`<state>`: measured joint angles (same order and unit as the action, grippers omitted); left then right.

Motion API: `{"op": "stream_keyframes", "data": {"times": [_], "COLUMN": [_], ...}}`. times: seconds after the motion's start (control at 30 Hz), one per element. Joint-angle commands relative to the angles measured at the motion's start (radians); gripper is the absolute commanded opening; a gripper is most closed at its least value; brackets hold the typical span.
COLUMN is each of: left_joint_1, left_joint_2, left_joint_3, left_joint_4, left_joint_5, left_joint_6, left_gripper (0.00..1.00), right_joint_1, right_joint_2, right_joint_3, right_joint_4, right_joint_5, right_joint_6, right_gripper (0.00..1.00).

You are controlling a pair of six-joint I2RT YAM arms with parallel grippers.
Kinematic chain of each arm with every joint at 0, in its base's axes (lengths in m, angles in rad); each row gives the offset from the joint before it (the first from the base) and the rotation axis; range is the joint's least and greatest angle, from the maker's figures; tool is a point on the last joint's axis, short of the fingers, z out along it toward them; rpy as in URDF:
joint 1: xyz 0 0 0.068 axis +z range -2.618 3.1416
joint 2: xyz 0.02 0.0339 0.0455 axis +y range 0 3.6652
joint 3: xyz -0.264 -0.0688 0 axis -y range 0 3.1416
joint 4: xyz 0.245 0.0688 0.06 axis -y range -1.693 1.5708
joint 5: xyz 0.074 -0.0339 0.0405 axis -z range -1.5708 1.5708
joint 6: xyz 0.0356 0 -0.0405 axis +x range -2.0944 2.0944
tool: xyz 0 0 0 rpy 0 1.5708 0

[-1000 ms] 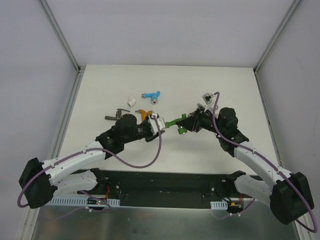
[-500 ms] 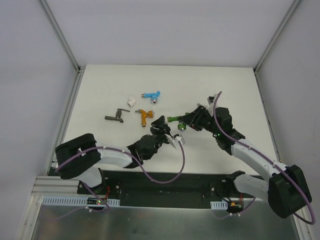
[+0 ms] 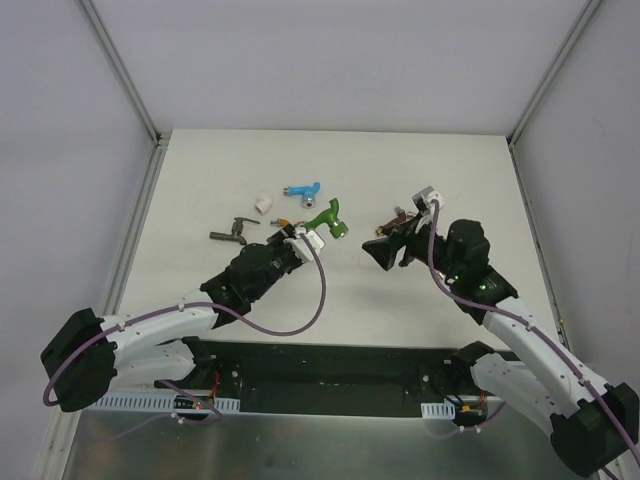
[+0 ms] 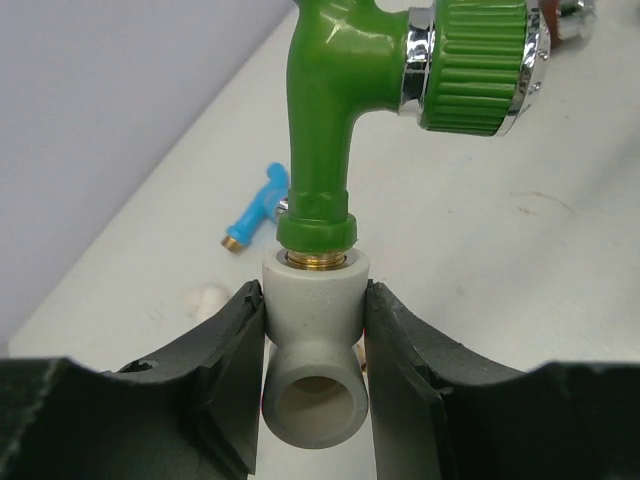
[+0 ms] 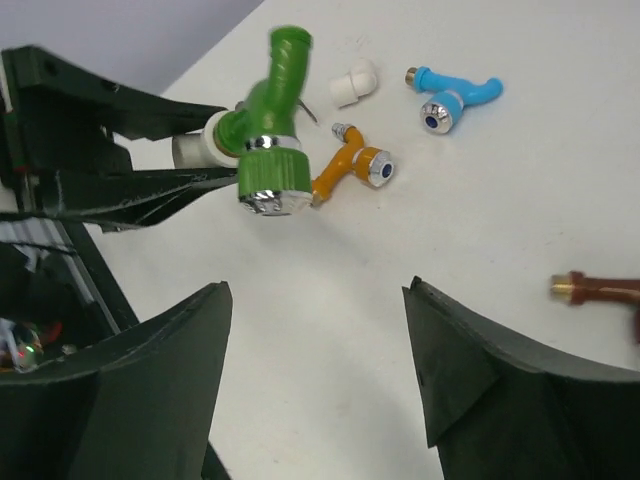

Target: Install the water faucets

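Left wrist view: one green faucet stands seated in a white fitting, which my left claw clamps from both sides over the table. My right claw gapes apart, holding nothing. Four more lie on the table: blue faucet, orange faucet, dark grey faucet, and reddish-brown faucet, cut off at the frame edge. A second fitting lies loose. From above, my left arm half hides the orange faucet.

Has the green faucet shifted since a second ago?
Yes. The green faucet, seated in the white fitting held by the left tool, went up and left in the top view, closer to the blue faucet.
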<state>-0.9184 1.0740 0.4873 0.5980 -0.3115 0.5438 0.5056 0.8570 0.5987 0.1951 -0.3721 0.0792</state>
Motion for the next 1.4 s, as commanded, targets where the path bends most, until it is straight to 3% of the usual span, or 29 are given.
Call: {"op": "stream_keyframes", "data": {"times": [0.0, 0.07, 0.17, 0.3, 0.47, 0.77, 0.93, 1.0, 1.17, 1.23, 1.37], "left_joint_1": [0.050, 0.062, 0.073, 0.075, 0.075, 0.073, 0.073, 0.072, 0.073, 0.073, 0.073], "left_joint_2": [-0.042, -0.057, -0.077, -0.103, -0.123, -0.066, -0.042, -0.039, -0.075, -0.083, -0.094], "left_joint_3": [0.076, 0.086, 0.106, 0.132, 0.142, 0.186, 0.204, 0.214, 0.203, 0.204, 0.218], "left_joint_4": [-0.233, -0.262, -0.305, -0.352, -0.354, -0.418, -0.455, -0.474, -0.475, -0.489, -0.515], "left_joint_5": [0.265, 0.310, 0.385, 0.437, 0.474, 0.497, 0.552, 0.577, 0.621, 0.649, 0.701], "left_joint_6": [-0.176, -0.199, -0.220, -0.235, -0.249, -0.248, -0.243, -0.242, -0.257, -0.255, -0.262], "left_gripper": [0.00, 0.00, 0.00, 0.00, 0.00, 0.00, 0.00, 0.00, 0.00, 0.00, 0.00], "right_joint_1": [0.005, 0.004, 0.004, 0.014, 0.060, 0.116, 0.116, 0.116, 0.110, 0.099, 0.093], "right_joint_2": [-0.052, -0.062, -0.059, -0.023, 0.048, 0.119, 0.142, 0.149, 0.142, 0.132, 0.139], "right_joint_3": [0.101, 0.125, 0.139, 0.141, 0.118, 0.125, 0.150, 0.165, 0.171, 0.167, 0.191], "right_joint_4": [-0.245, -0.351, -0.443, -0.459, -0.353, -0.079, 0.068, 0.093, 0.053, 0.040, -0.031], "right_joint_5": [-0.105, -0.129, -0.139, -0.185, -0.215, -0.340, -0.285, -0.231, -0.114, -0.148, -0.217], "right_joint_6": [-0.500, -0.679, -0.789, -0.788, -0.728, -0.483, -0.305, -0.268, -0.375, -0.436, -0.510], "right_gripper": [0.76, 0.76, 0.74, 0.53, 0.40, 0.29, 0.25, 0.26, 0.43, 0.52, 0.61]}}
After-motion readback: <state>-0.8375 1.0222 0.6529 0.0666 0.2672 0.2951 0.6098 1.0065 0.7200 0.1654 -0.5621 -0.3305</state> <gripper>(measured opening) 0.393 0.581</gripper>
